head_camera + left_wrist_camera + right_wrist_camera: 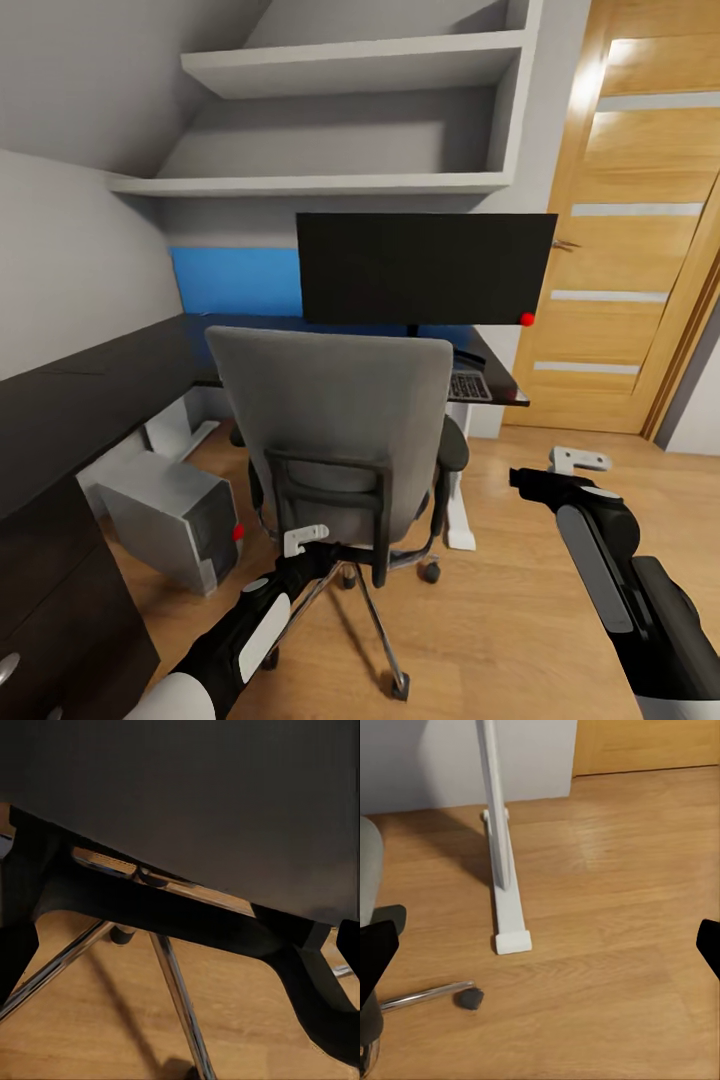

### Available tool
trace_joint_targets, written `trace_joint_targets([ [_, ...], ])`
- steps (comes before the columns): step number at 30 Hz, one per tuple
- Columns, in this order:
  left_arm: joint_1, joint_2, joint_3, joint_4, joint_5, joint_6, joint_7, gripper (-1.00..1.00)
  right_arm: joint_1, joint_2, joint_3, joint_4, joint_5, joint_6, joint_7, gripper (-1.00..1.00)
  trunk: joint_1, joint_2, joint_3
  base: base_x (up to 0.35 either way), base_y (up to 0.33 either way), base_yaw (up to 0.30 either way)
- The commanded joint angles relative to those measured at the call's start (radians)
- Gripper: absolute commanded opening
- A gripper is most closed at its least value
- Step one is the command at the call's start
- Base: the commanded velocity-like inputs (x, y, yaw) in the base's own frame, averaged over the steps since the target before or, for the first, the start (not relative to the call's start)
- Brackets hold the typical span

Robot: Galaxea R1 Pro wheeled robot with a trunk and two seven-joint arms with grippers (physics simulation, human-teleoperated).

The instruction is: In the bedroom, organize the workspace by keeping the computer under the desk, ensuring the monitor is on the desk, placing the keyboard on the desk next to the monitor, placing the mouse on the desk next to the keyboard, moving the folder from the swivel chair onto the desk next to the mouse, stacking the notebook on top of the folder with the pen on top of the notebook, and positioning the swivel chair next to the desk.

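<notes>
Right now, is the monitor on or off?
Looks off: the monitor on the desk shows a uniformly black screen, with one small red dot at its lower right corner.

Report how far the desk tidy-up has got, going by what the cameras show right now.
Looks done: the monitor stands on the desk, the keyboard lies beside its stand, and the computer sits on the floor under the desk. In hand: the left gripper is at the swivel chair back frame; the right gripper hangs open. Mouse, folder, notebook and pen cannot be judged.

home office nook: desk (60, 400), monitor (425, 267), swivel chair (340, 420), wooden door (630, 220).
</notes>
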Motion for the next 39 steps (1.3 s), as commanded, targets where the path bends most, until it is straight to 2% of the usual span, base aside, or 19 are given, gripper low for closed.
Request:
trace_joint_targets([
  [1,0.0,0.001,-0.003,-0.002,0.01,0.004,0.006,1.0,-0.001,-0.001,0.002,-0.001,-0.009,0.004,-0.01,1.0,0.0,0.0,-0.001,0.133,-0.091,0.0],
  [10,-0.001,0.0,-0.003,-0.002,0.01,0.004,0.006,1.0,0.0,-0.001,0.002,-0.001,-0.009,0.01,-0.009,1.0,0.0,0.0,-0.001,0.041,-0.025,0.0],
  [19,0.0,0.0,-0.004,-0.002,0.01,0.004,0.006,1.0,0.0,-0.001,0.002,-0.002,-0.008,0.009,-0.009,1.0,0.0,0.0,-0.001,0.245,-0.01,0.0],
  [39,0.0,0.0,-0.003,-0.002,0.011,0.002,0.006,1.0,0.0,-0.001,0.002,-0.004,-0.008,0.009,-0.009,1.0,0.0,0.0,-0.001,0.091,0.0,0.0],
])
